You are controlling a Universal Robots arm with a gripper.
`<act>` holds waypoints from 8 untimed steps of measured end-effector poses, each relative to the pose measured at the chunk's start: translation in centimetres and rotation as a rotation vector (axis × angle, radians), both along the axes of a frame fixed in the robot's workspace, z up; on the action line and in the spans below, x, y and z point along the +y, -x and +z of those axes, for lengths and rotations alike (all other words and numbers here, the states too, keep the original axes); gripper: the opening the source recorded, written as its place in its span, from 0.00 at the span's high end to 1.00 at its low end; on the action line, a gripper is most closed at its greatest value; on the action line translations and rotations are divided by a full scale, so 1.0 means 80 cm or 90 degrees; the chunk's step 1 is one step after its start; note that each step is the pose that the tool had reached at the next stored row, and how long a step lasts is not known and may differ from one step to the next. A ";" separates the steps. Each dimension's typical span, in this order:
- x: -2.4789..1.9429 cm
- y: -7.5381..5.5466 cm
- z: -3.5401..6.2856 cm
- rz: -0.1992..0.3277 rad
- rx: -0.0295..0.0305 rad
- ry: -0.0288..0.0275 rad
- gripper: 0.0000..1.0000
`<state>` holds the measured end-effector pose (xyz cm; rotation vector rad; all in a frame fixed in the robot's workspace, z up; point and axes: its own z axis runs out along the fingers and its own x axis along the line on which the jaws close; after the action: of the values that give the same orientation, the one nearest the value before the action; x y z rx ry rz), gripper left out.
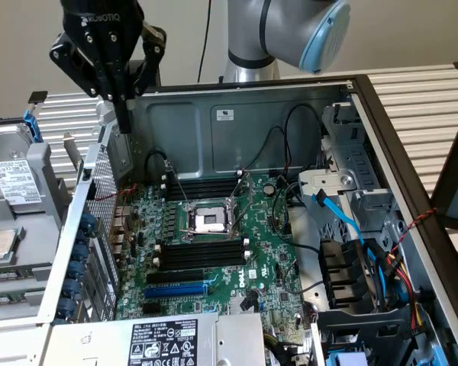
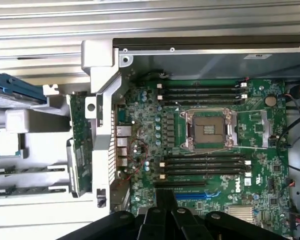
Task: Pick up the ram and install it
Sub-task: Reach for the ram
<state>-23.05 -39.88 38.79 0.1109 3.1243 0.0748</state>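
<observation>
The ram (image 2: 81, 127) is a thin green stick standing on edge in a grey holder just outside the computer case's side wall. My gripper (image 1: 123, 114) hangs above that wall at the exterior view's left, fingers pointing down and shut, with nothing between them. In the wrist view the gripper (image 2: 164, 202) shows as dark fingers pressed together over the motherboard's (image 2: 150, 130) edge. The board lies inside the open case, with long black slots (image 1: 202, 252) (image 2: 205, 162) beside the processor socket (image 1: 210, 221) and more black slots (image 2: 202, 92) on its other side.
A blue expansion slot (image 1: 175, 290) lies near the black slots. A hard drive (image 1: 11, 183) and a loose processor chip (image 2: 7, 145) sit in trays outside the case. Cables and drive bays (image 1: 359, 252) crowd the exterior view's right. A power supply (image 1: 164, 339) sits in front.
</observation>
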 end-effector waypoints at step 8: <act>0.0000 0.046 -0.003 0.000 0.0049 0.0000 0.90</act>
<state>-26.70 -39.88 38.52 0.1116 3.1320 0.0745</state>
